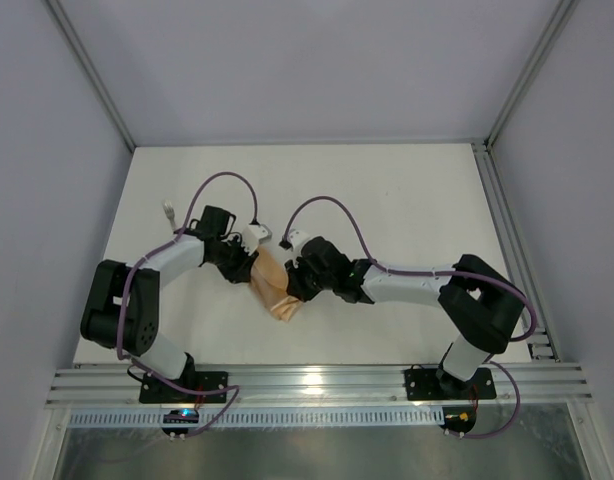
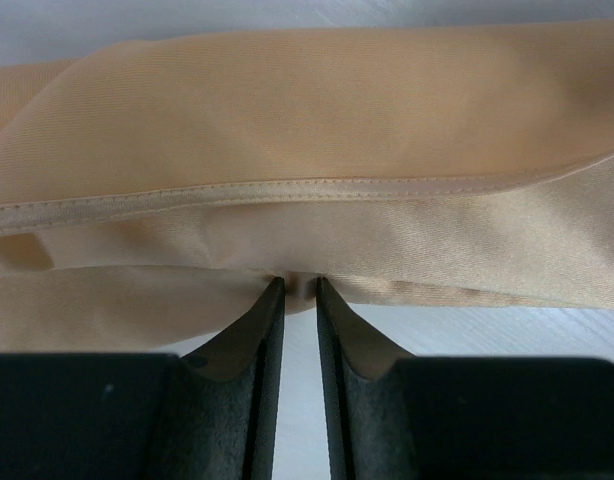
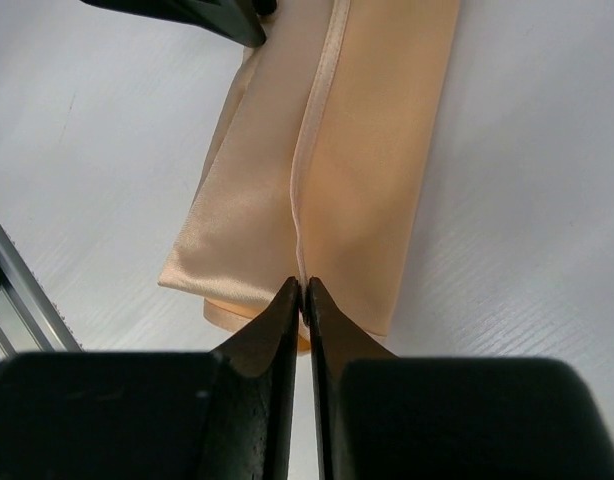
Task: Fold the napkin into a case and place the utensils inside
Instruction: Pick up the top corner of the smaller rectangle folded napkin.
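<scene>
A peach-orange napkin (image 1: 272, 287), folded into a narrow strip, lies in the middle of the white worktop (image 1: 407, 200). The left gripper (image 2: 300, 285) pinches one long edge; the right gripper (image 3: 303, 290) is clamped on the hem at the strip's end

There are 1 napkin (image 1: 274, 290), 1 small pale object (image 1: 170, 211) and 2 tools: the left tool (image 2: 300, 285) and the right tool (image 3: 303, 288).
</scene>
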Available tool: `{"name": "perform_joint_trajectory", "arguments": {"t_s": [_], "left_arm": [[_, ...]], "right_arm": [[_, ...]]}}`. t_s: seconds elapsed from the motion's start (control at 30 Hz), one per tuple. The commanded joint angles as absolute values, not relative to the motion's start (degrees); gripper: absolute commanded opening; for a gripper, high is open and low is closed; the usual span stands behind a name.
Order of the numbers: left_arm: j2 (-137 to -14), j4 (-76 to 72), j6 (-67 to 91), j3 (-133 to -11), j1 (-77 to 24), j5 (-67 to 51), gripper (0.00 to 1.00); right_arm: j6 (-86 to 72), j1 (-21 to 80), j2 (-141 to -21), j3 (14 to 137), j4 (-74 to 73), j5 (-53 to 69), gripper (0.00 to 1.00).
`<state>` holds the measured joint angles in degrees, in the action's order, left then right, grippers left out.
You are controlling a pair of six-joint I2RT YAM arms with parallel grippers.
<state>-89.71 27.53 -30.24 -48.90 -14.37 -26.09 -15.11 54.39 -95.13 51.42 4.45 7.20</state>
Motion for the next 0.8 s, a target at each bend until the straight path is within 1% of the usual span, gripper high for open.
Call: {"name": "perform_joint_trajectory", "arguments": {"t_s": [0.0,0.07,0.2,0.43,0.47,0.6,0.77], "left_arm": [[-90.61,26.10,-29.44,-49.92,-14.94,-28.65,0.20],[-91.23,26.10,-29.18,-50.27,-15.20,-29.00,0.18],[-92.98,25.31,-28.74,-51.15,-16.17,-29.18,0.16],[-94.83,24.70,-27.42,-52.73,-16.17,-31.11,0.15],[-94.92,24.70,-27.25,-52.82,-16.17,-30.77,0.15],[-94.75,23.56,-26.54,-52.91,-16.17,-30.59,0.23],[-95.62,24.52,-25.40,-55.10,-16.17,-31.73,0.25]], "right_arm": [[-14.33,54.40,-95.89,54.23,6.24,7.47,0.11],[-14.06,54.40,-96.33,54.40,7.37,8.69,0.08],[-13.71,54.40,-96.94,54.14,10.01,10.63,0.08],[-13.18,54.32,-98.35,52.39,14.15,14.05,0.08],[-13.27,54.23,-98.52,52.12,15.37,14.58,0.08],[-13.88,53.62,-100.45,51.07,17.40,16.43,0.08],[-15.46,52.65,-103.27,50.01,19.15,18.01,0.08]]}}
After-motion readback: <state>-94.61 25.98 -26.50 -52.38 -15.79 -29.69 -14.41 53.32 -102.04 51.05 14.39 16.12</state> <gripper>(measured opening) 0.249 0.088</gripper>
